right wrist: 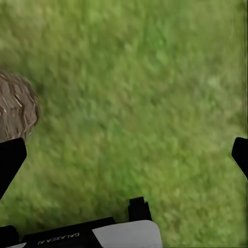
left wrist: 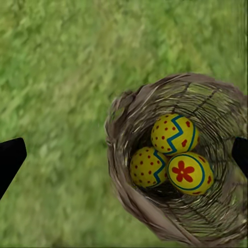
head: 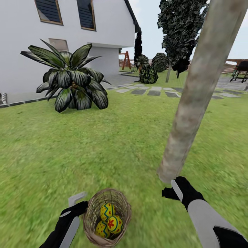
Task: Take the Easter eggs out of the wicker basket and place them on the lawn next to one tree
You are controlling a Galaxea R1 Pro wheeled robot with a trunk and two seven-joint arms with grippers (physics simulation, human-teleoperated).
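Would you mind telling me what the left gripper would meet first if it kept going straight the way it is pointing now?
Probably the wicker basket: the open left gripper points down at the near side of its rim, with the three Easter eggs just past it inside. Depth is unclear, so it might touch the lawn beside the basket instead.

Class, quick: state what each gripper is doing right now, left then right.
Left gripper: open, holding nothing, straddling the wicker basket rim.
Right gripper: open, empty, over the lawn.
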